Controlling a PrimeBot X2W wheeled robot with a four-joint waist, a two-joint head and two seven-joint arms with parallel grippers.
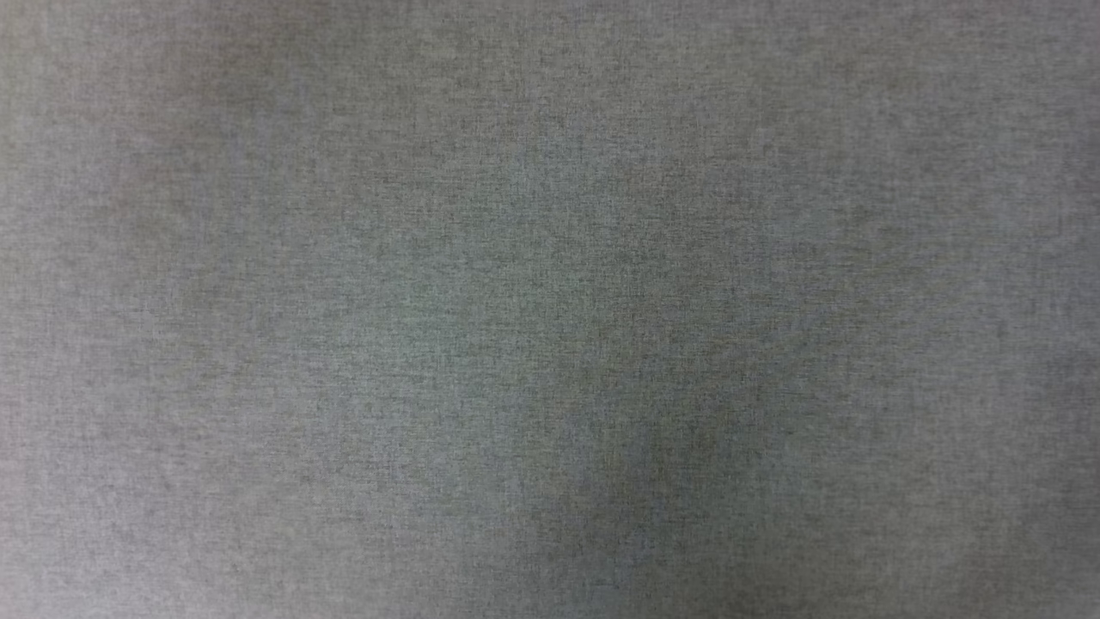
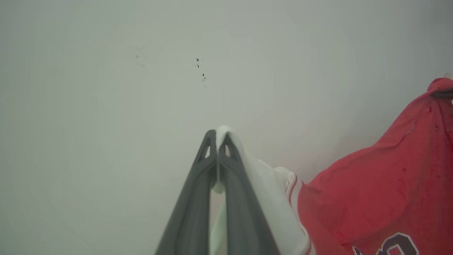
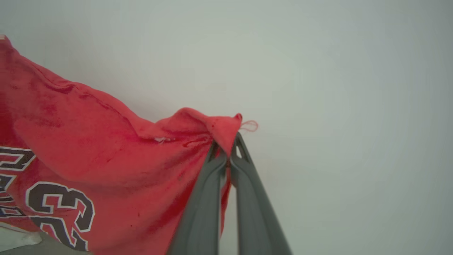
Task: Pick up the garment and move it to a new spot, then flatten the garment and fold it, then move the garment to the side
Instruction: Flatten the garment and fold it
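While left pincer [image 2: 216, 137] clamps garment [image 2: 371, 184] sleeve edge, right pincer [image 3: 228, 143] clamps red corner.

A grey woven surface [image 1: 550, 309] spreads across the head view, finely heathered like felt or upholstery cloth, with soft darker patches toward the lower middle and a faint pinkish cast at the upper left; whether it covers a desk cannot be told. In the left wrist view the background is a smooth, pale off-white surface [image 2: 88, 106], evenly lit and blurred, carrying a few small dark specks [image 2: 200, 67] and a fainter smudge [image 2: 139, 58] just beside them. The right wrist view has the same kind of plain pale surface [image 3: 354, 88], unmarked, and a sliver of duller grey [image 3: 56, 248] at the bottom left corner.
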